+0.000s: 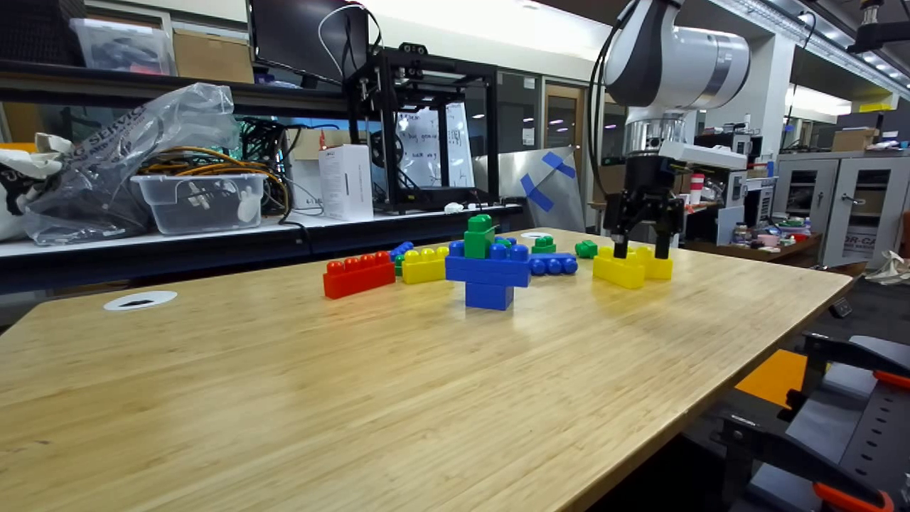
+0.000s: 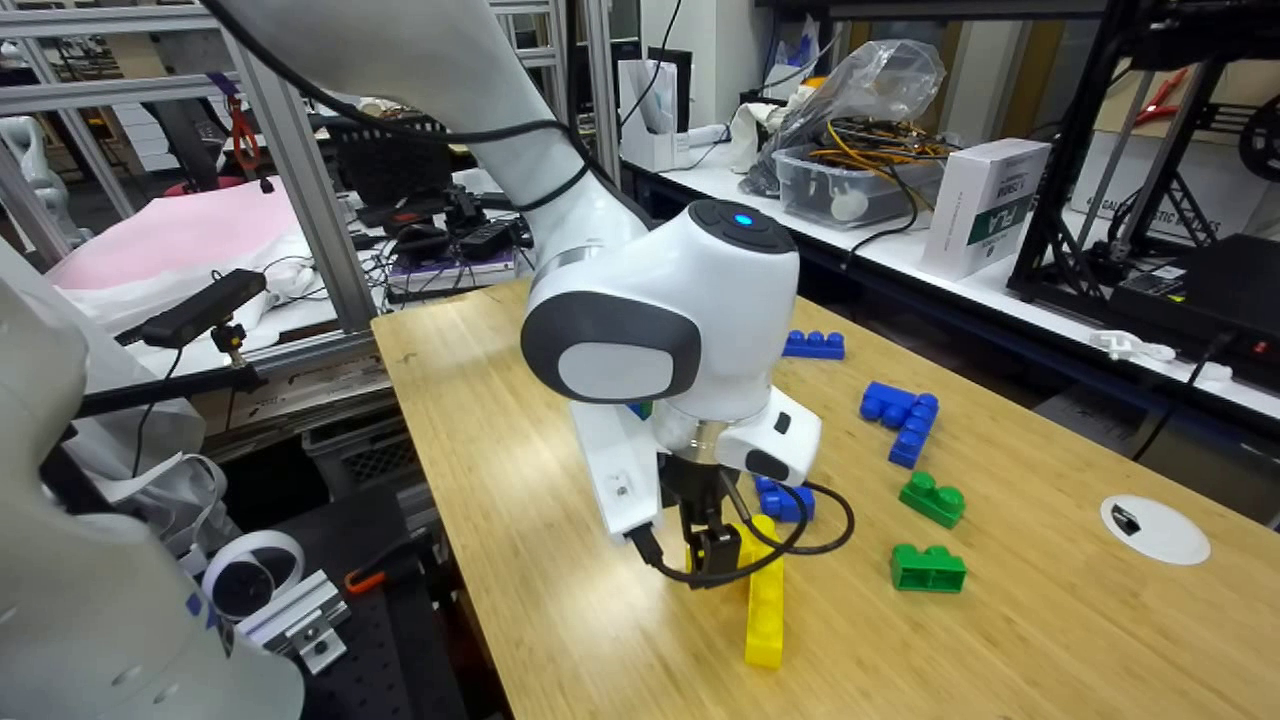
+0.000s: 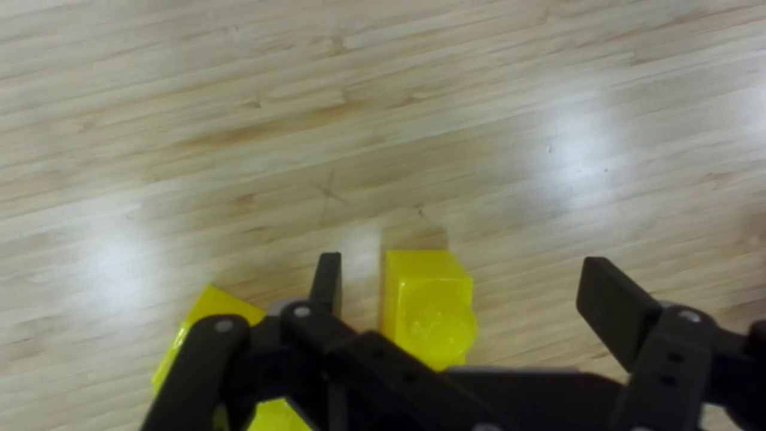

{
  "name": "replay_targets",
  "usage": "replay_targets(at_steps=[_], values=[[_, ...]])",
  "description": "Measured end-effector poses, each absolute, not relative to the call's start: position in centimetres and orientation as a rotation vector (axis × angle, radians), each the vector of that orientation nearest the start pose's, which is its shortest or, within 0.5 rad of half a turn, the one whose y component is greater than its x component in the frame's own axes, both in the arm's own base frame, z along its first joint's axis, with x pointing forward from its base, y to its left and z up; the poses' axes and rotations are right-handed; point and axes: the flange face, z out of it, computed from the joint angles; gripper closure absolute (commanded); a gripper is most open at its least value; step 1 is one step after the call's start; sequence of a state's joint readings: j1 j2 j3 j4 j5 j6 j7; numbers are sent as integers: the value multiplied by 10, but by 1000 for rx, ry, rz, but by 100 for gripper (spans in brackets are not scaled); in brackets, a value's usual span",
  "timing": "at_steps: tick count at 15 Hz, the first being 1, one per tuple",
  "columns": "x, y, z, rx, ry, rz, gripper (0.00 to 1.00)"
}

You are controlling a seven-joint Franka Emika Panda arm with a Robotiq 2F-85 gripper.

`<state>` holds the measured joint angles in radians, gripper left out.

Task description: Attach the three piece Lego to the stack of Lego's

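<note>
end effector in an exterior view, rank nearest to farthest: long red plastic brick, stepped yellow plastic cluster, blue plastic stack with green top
1. Yellow cluster: right at the end effector.
2. Blue stack: to its left in the picture.
3. Red brick: farther left.

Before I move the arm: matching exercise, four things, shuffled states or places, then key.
1. black two-fingered gripper
2. yellow stepped plastic brick cluster
3. tall blue plastic brick stack
4. low red plastic block

A. topped with green
B. left of the stack in an exterior view
C. open, pointing down
D. one end between the jaws, wrist view

Pairs: 1C; 2D; 3A; 4B
</note>
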<state>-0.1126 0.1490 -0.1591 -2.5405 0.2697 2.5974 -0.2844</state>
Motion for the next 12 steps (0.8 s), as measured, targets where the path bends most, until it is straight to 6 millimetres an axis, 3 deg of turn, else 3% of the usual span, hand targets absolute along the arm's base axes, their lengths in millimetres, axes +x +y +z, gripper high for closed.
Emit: replay_targets(at_steps=[5, 9, 10, 12], values=[[429, -127, 187, -3010, 337, 117, 0], [434, -124, 180, -3021, 323, 104, 0], [434, -123, 180, -3024, 321, 98, 25], [436, -123, 180, -3027, 317, 89, 34]])
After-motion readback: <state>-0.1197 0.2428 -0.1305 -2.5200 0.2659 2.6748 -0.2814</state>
